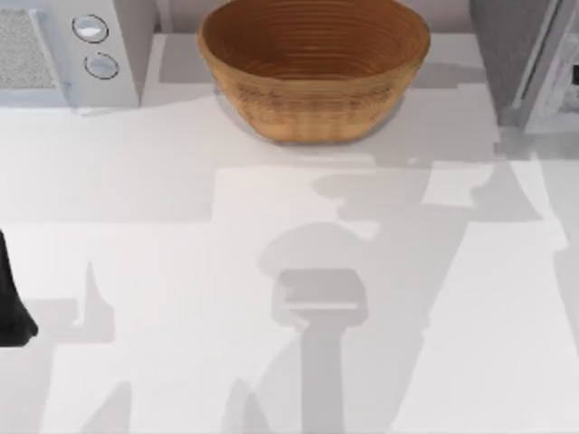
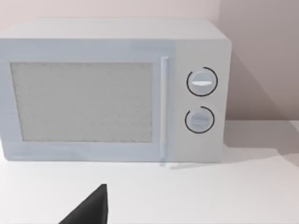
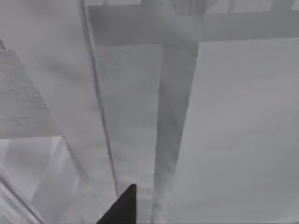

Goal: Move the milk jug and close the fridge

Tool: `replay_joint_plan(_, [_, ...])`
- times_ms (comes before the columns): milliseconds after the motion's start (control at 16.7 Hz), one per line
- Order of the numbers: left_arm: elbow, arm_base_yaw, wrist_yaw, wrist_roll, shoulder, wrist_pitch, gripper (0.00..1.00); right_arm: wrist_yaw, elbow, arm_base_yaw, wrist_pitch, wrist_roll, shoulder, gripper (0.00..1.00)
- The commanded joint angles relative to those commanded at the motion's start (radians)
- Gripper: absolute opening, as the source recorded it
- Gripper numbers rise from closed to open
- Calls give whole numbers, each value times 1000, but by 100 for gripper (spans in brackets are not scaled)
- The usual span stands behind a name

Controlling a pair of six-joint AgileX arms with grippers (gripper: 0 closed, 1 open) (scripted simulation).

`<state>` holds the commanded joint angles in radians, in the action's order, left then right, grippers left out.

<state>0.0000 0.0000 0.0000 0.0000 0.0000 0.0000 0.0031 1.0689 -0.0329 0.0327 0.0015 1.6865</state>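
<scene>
A white table (image 1: 181, 298) fills the top view, crossed by grey shadows of the arms, with a pale wall behind it in the left wrist view. At the far edge near the middle stands a woven brown basket (image 1: 314, 68), round and open-topped, its inside bare as far as the view reaches. At the far left corner sits a light-grey microwave (image 1: 63, 50) with a mesh door panel and two round knobs one above the other; the left wrist view faces it head-on (image 2: 112, 91), with a vertical handle between panel and knobs. At the far right corner stands the fridge (image 1: 511, 54), a grey speckled cabinet, with its pale door panel (image 1: 556, 77) angled out from the body, so the door stands open rather than flush. The right wrist view looks closely at pale glassy grey fridge surfaces (image 3: 135, 116) and a speckled grey face at one side. The left arm (image 1: 11, 298) appears as a dark shape at the left edge of the table, near side. A dark fingertip of the left gripper (image 2: 91, 210) points toward the microwave, and a dark fingertip of the right gripper (image 3: 121, 207) lies close to the fridge panels; for both I cannot tell whether they are open or closed. Where the milk jug is, I cannot tell.
</scene>
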Motion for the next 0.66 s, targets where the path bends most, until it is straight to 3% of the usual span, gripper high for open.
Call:
replay_joint_plan(420, [0, 0, 0, 0, 0, 0, 100, 6, 314, -1, -63, 2, 244, 100])
replay_joint_plan(660, [0, 0, 0, 0, 0, 0, 100, 6, 381, -1, -79, 3, 298, 100])
